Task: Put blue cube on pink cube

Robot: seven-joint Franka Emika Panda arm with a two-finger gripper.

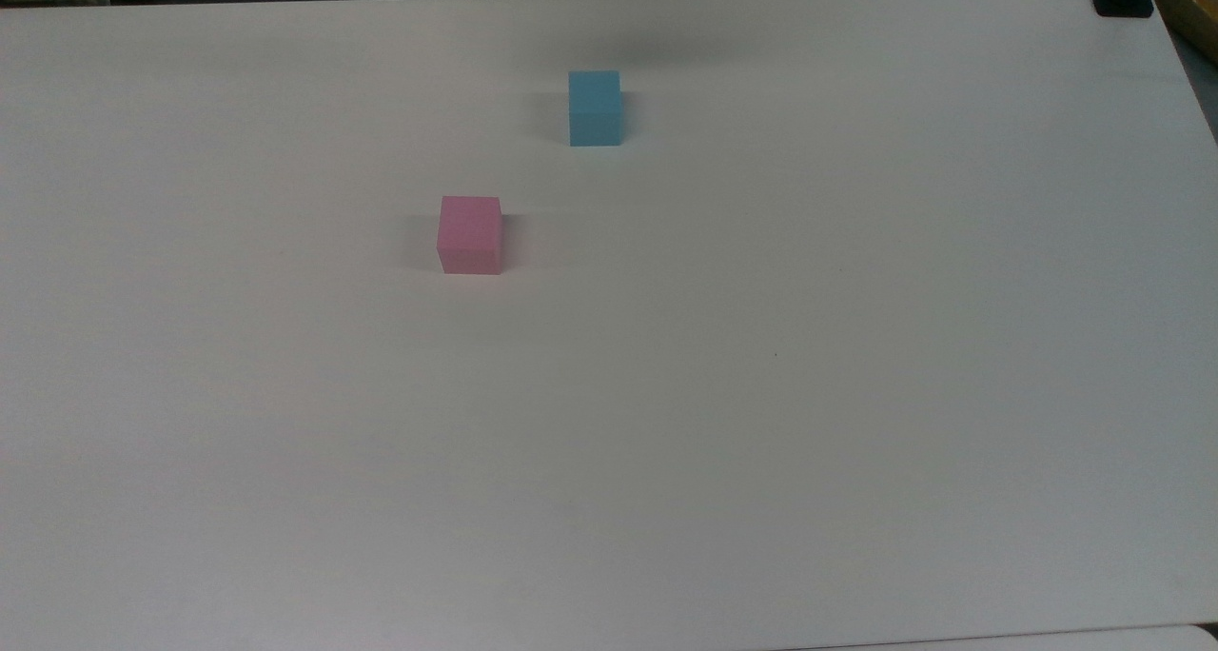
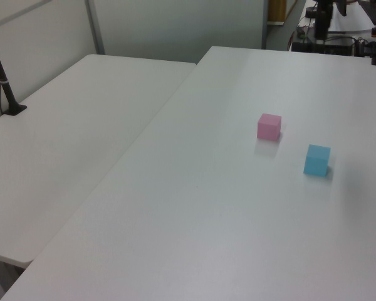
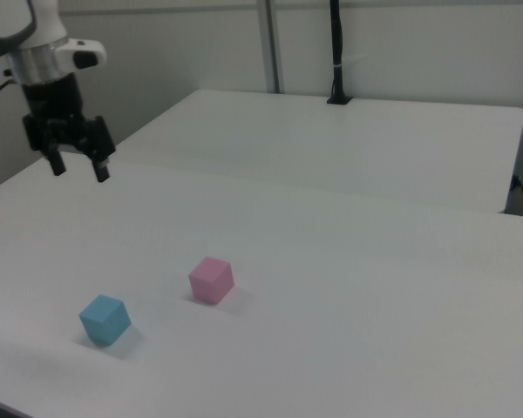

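Blue cube (image 1: 595, 108) sits alone on the white table (image 1: 761, 394) in the top view, toward the far edge. Pink cube (image 1: 470, 234) lies nearer and toward the top view's left, well apart from it. Both flat on the surface, nothing stacked.

Left view: pink cube (image 2: 269, 126) mid-table, blue cube (image 2: 316, 160) nearer the camera and toward the left view's right. Clear gap between them. A second table (image 2: 69, 138) adjoins on the left view's left.

Right view: gripper (image 3: 78, 168) hangs high above the table at upper left, fingers spread apart, holding nothing. Blue cube (image 3: 105, 319) below and well clear of it; pink cube (image 3: 212, 279) to the right view's right of the blue.

Judgement: task not begun in effect. Reach, grasp, lift, carry and placing on pink all remain.
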